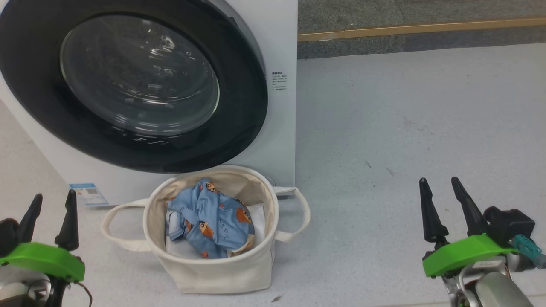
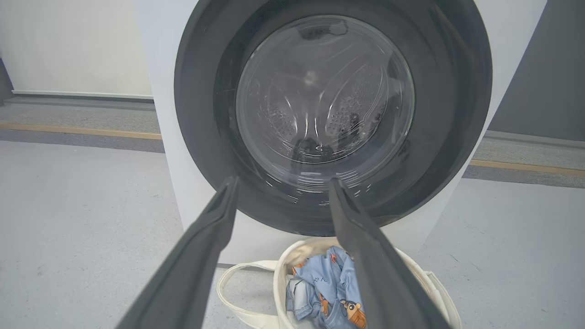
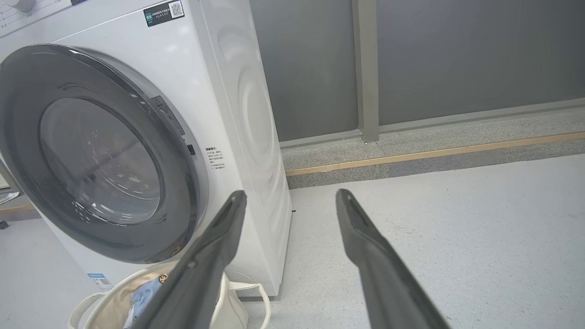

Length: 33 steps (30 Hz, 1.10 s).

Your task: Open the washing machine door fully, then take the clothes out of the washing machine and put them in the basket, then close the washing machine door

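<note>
The washing machine door lies shut against the front of the washing machine, its glossy black rim ringing the bulging glass, through which the left wrist view shows the perforated drum. The machine stands at the far left of the scene on a pale speckled floor, with a small blue sticker low on its front and a block of black print just right of the door.

The basket sits on the floor just in front of the machine, below the door's lower edge, its two looped handles hanging out to the left and right. The clothes lie crumpled inside it, light blue with orange-brown animals, resting on a plain white sheet that shows at the right side of the tub.

The left gripper hovers at the near left, beside the basket and clear of it, fingers spread apart and holding nothing. The right gripper hovers at the near right, well apart from the basket over bare floor, fingers likewise parted and empty. A wooden strip runs across the far floor, to the right of the machine
</note>
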Motion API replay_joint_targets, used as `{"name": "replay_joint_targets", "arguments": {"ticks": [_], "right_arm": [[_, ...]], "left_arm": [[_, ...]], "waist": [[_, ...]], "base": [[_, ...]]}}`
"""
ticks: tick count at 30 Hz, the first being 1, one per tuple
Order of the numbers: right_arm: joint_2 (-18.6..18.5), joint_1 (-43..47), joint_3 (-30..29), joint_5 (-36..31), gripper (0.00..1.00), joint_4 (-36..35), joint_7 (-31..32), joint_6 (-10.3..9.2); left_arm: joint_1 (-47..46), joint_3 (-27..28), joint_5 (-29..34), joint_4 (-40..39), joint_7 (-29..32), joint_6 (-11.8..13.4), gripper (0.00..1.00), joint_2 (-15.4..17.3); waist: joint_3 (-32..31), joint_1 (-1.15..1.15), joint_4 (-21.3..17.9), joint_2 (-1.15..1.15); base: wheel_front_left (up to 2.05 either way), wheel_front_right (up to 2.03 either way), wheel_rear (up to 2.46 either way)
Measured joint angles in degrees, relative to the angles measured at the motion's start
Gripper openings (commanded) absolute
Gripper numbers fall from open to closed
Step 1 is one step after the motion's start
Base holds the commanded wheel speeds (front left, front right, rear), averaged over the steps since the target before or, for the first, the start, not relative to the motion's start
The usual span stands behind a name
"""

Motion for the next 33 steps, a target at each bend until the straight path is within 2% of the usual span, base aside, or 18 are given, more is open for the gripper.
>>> {"name": "replay_joint_targets", "arguments": {"ticks": [12, 13, 22, 27, 33], "right_arm": [[-0.3, -0.1, 0.3, -0.7, 1.0, 0.0, 0.0, 0.0], [-0.4, -0.1, 0.3, -0.7, 0.0, 0.0, 0.0, 0.0], [1.9, 6.8, 1.6, 0.1, 0.0, 7.3, 0.4, 0.0], [2.0, 6.8, 1.0, 3.0, 0.0, 7.1, 1.3, 0.0], [2.4, 6.8, 0.1, 6.3, 0.0, 6.9, 2.2, 0.0]], "left_arm": [[0.0, -1.1, -0.6, -0.3, 0.0, 0.0, 1.0, 0.0], [0.0, -1.5, -0.7, -0.4, 0.0, 0.0, 0.0, 0.0], [9.4, -3.8, -1.3, 4.8, 0.7, 0.1, 0.0, -6.6], [9.3, -3.4, -3.7, 3.9, 1.4, 0.1, 0.0, -6.8], [9.2, -2.8, -6.8, 3.0, 2.2, 0.1, 0.0, -7.3]], "waist": [[-0.1, 0.0, 1.0, 0.0], [-0.1, 0.0, 1.0, 0.0], [-0.1, 0.0, 1.2, 0.0], [-0.1, 0.09, 1.7, 0.0], [0.2, 0.01, 2.3, 0.0]], "base": [[0.0, 0.0, 0.0], [0.0, 0.0, 0.0], [0.0, 0.0, 0.0], [0.0, 0.0, 0.0], [0.0, 0.0, 0.0]]}}
